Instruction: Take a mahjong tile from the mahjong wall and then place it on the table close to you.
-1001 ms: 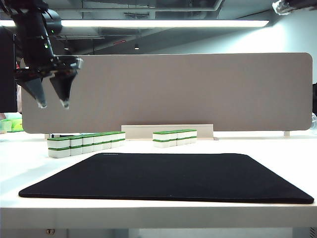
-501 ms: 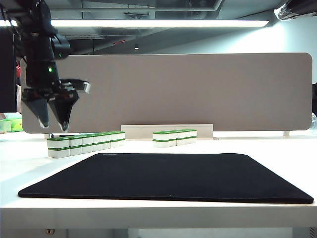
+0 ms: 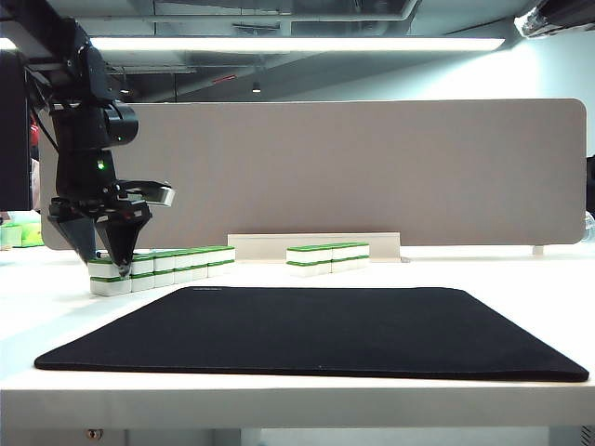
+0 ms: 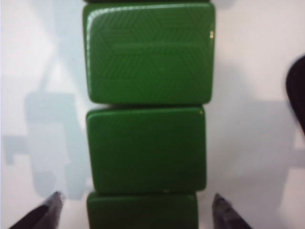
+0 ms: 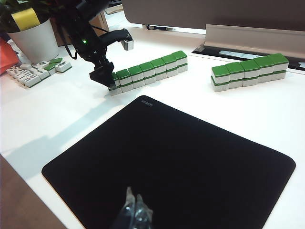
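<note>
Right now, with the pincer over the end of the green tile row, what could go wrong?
1. The left pincer is open, a finger on each side of the end tile of the mahjong wall. The tiles touch side by side, so lifting one may drag or tip its neighbour.
2. The wall is stacked two high; squeezing too low could grab the bottom tile too.
3. The right pincer is held high at the far right, so it should not be in the way when placing.

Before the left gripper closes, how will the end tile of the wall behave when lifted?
The end tile looks rigid and blocky, so it should not bend. Its smooth sides may slip. The open left gripper straddles it; neighbours in the mahjong wall touch, so one might shift.
</note>
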Controlling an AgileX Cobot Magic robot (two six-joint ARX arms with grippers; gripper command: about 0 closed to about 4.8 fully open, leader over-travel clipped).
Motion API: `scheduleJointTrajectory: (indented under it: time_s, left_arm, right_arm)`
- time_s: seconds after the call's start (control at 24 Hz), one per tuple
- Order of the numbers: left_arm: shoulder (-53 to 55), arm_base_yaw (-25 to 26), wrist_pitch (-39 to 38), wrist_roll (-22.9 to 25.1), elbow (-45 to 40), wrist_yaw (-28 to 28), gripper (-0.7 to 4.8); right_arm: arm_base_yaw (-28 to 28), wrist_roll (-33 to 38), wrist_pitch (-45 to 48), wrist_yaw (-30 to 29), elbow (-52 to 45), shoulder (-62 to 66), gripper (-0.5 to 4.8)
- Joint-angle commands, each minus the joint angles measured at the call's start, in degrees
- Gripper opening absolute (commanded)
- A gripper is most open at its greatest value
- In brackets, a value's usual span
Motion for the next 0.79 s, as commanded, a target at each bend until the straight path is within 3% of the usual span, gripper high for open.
scheduleJointTrajectory:
  time_s: [0.04,0.54,0.67,0.79]
  left_arm:
    - [0.79,-0.15,1.05,0.13,0.28,-0.02,4.04]
    - [2.82,-0.15,0.79,-0.13,0.26,-0.02,3.93]
    - [3.15,-0.17,0.72,-0.35,0.26,0.00,3.22]
    - [3.21,-0.31,0.59,-0.35,0.26,-0.02,3.16]
  right_arm:
    - [0.07,-0.13,0.63,0.07,0.35,-0.02,-0.01]
    - [0.07,-0.13,0.66,0.07,0.35,-0.02,-0.01]
    - [0.07,-0.13,0.66,0.07,0.35,-0.07,-0.01]
    - [0.07,-0.13,0.66,0.09,0.35,-0.09,-0.01]
